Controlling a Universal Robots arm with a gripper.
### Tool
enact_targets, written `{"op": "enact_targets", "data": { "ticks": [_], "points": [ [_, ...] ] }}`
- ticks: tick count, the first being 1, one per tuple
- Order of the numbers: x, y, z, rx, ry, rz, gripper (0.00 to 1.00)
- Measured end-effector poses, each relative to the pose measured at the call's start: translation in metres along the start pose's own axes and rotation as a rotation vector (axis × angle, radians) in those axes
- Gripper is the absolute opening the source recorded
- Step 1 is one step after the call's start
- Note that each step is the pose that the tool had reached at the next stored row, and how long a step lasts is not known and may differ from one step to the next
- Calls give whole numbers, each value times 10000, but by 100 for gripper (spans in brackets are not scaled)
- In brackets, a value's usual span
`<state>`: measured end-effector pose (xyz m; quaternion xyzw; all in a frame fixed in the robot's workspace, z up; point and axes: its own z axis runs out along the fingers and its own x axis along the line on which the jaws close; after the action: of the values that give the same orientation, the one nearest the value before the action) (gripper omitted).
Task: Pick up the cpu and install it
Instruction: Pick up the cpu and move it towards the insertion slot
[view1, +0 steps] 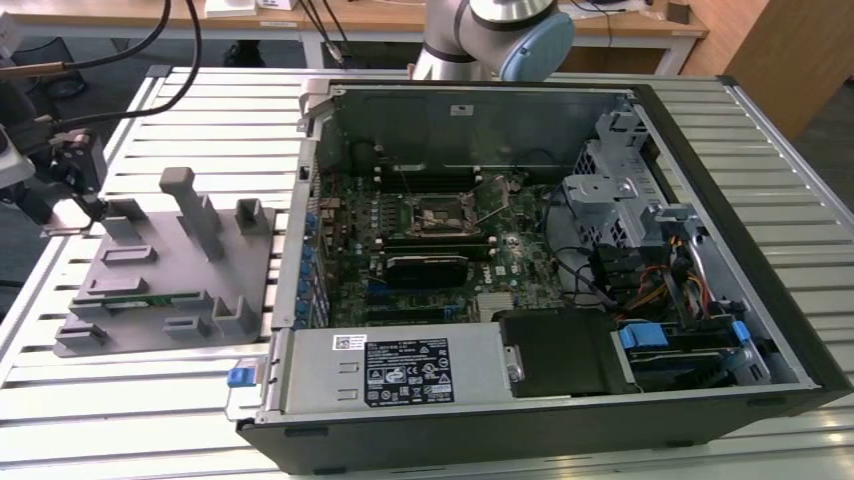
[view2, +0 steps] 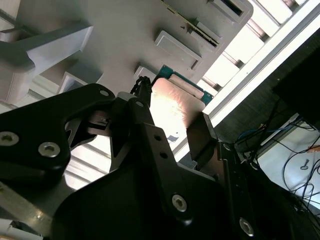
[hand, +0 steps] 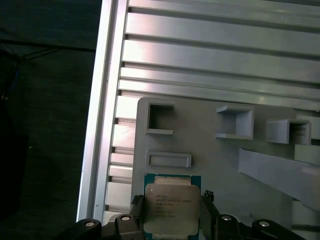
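Over the grey fixture tray (hand: 215, 160), the cpu (hand: 170, 212) is being clamped by the gripper (hand: 172, 198), its jaws being pressed against two opposite edges.

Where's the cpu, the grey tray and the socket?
cpu (hand: 171, 210), first wrist view, on its silver top.
tray (hand: 220, 165), first wrist view, on its bare flat base.
socket (view1: 441, 213), exterior view, on its middle.

Slatted metal table (view1: 214, 110), wooden desk (view1: 641, 25), dark floor (hand: 45, 125)
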<state>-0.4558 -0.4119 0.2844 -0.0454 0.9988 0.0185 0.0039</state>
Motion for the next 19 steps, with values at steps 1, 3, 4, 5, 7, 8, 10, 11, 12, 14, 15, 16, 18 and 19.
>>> {"op": "enact_targets", "data": {
  "ticks": [1,3,4,5,7,8,10,11,12,14,15,16,18,19],
  "points": [
    [0,0,-5,0,0,0,53],
    [0,1,-13,0,0,0,53],
    [0,1,-17,0,0,0,53],
    [0,1,-21,0,1,0,53],
    [0,1,-30,0,0,0,53],
    [0,1,-33,0,0,0,53],
    [0,2,-42,0,1,0,53],
    [0,2,-46,0,1,0,53],
    [0,2,-51,0,1,0,53],
    [0,2,-60,0,0,0,53],
    [0,3,-66,0,1,0,53],
    [-1,3,-71,0,1,0,53],
    [-1,3,-82,0,1,0,53],
    [-1,3,-87,0,1,0,53]
  ]
}}
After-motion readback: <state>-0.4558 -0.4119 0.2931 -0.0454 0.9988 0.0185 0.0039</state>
